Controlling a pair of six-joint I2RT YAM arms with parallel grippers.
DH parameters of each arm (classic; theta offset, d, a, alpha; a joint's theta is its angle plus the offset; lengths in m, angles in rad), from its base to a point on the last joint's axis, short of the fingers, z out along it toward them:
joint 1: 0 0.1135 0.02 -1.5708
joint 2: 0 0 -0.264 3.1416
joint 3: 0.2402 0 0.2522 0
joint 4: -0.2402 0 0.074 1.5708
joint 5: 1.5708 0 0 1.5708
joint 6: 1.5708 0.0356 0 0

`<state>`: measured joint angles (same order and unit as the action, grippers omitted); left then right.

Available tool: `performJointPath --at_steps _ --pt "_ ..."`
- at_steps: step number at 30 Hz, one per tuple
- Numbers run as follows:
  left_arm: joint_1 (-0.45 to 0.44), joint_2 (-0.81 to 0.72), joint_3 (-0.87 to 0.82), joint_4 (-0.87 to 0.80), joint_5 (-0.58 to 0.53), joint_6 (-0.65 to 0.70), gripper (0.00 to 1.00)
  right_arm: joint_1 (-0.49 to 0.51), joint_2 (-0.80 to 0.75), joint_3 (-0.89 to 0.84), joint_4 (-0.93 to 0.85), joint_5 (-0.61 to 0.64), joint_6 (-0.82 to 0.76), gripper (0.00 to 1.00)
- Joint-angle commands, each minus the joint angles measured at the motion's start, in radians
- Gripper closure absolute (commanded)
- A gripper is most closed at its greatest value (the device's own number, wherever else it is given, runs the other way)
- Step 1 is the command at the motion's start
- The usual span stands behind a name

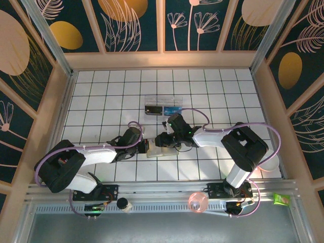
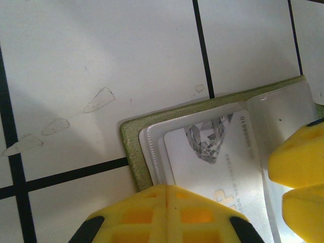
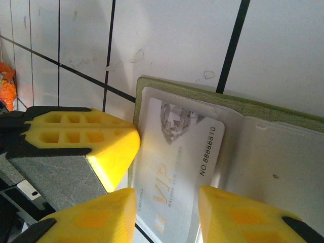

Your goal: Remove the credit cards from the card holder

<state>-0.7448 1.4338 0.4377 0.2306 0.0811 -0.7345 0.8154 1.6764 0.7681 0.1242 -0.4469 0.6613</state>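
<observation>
From the overhead camera I saw the card holder [image 1: 159, 152] lying open on the white tiled bench [image 1: 101, 96], in the middle and nearer the arms than the clear plastic box [image 1: 163, 107] further back. Both arms reached in toward it: the left gripper [image 1: 143, 147] was at its left end and the right gripper [image 1: 164, 139] sat over it from the far right. On the left wrist camera, the left gripper [image 2: 167, 195] had its yellow fingers pressed together with only a seam between them, and their tips came down on the near edge of the card holder [image 2: 132, 147], just beside its olive corner. A white card [image 2: 212, 167] with a diamond print sat under a clear sleeve there. On the right wrist camera, the right gripper [image 3: 167, 202] was spread apart, one finger on each side of the card [image 3: 177, 152], which carried gold "VIP" lettering and a printed number. I could not tell whether those fingers touched the card. The card lay inside the card holder [image 3: 152, 83], whose olive rim showed around the cream interior.
</observation>
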Motion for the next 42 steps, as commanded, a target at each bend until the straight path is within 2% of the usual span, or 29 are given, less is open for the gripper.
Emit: performJointPath --at_steps 1,11,21,30,37,42 --pt "0.006 0.014 0.001 -0.019 0.005 0.014 1.00 0.005 0.000 0.031 -0.006 -0.010 -0.012 0.63" --pt "0.007 0.010 0.003 -0.017 0.009 0.014 1.00 0.007 0.043 0.053 -0.015 -0.015 -0.019 0.63" --pt "0.006 0.012 0.004 -0.013 0.012 0.016 1.00 0.022 0.064 0.083 -0.104 0.068 -0.029 0.64" --pt "0.008 0.024 0.000 -0.007 0.013 0.020 1.00 0.074 0.033 0.117 -0.255 0.327 -0.057 0.63" --pt "0.012 0.028 0.001 -0.005 0.013 0.033 1.00 0.089 -0.010 0.103 -0.251 0.378 -0.058 0.61" --pt "0.014 0.006 0.015 -0.028 -0.001 0.045 1.00 0.106 -0.057 0.098 -0.211 0.365 -0.092 0.57"
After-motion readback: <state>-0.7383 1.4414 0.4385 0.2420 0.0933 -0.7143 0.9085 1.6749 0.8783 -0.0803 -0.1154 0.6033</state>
